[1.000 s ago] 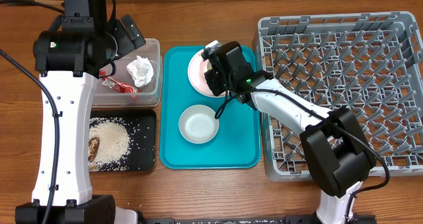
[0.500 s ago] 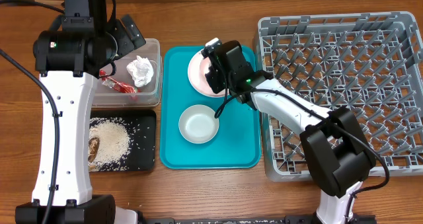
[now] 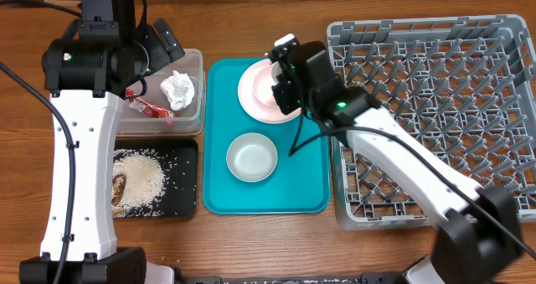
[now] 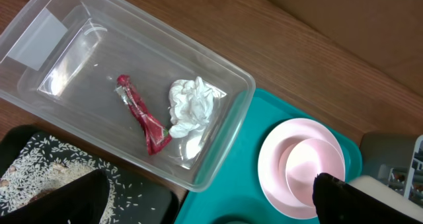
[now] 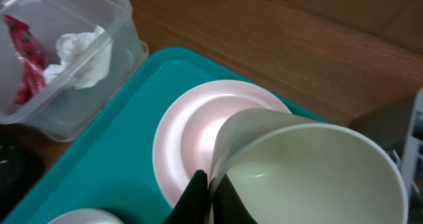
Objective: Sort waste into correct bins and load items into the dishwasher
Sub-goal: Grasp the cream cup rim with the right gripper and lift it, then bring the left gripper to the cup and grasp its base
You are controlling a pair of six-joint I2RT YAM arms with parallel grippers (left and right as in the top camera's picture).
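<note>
Nearest, the black tray point(image 3: 186, 150) holds rice point(image 3: 142, 179) and brown scraps point(image 3: 119, 188). Beside it, 1 bowl point(image 3: 251, 157) sits on the teal tray point(image 3: 301, 188). Farther back, the right gripper point(image 5: 210, 186) pinches the tilted cup point(image 5: 317, 164) by its wall, 1 finger inside and 1 outside, over the plate point(image 5: 188, 128); whether the cup and plate touch I cannot tell. The rack point(image 3: 435, 100) stands to the right. At the far left, the left gripper point(image 4: 208, 178) hangs wide open above the tub point(image 4: 79, 59), where the wrapper point(image 4: 142, 118) lies just beside the napkin point(image 4: 192, 105).
</note>
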